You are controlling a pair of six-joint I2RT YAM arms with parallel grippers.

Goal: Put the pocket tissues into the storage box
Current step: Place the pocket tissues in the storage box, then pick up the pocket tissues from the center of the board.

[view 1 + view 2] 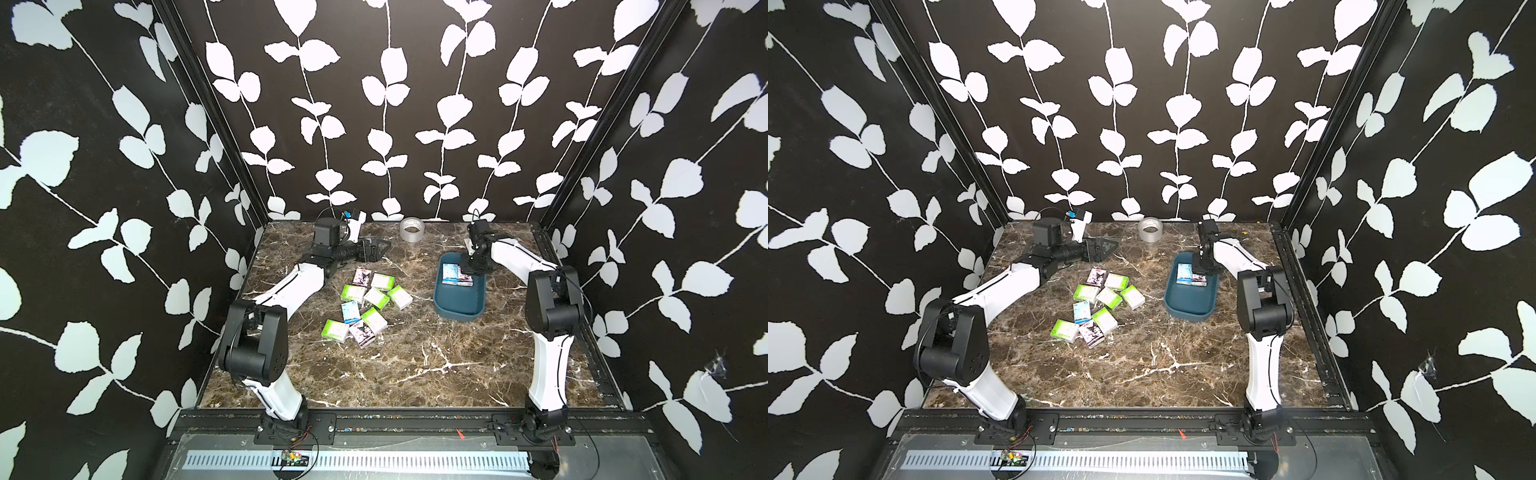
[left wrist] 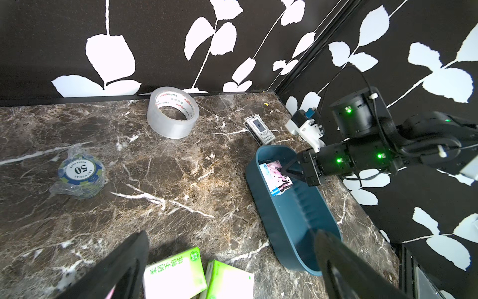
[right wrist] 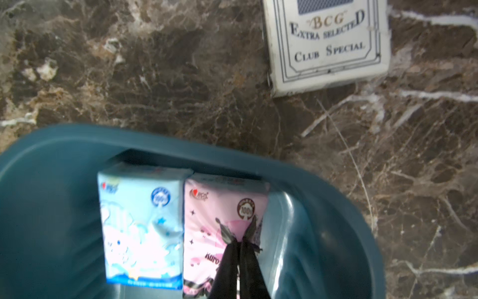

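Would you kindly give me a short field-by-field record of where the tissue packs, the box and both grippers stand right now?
storage box: teal, on the robot's right side of the table
packs in box: two, blue pack beside pink pack
loose packs: nine, clustered mid-table, outside the box
left gripper: open, empty, beyond the cluster
right gripper: shut, tips on or just over the pink pack
other items: tape roll, card box, poker chips
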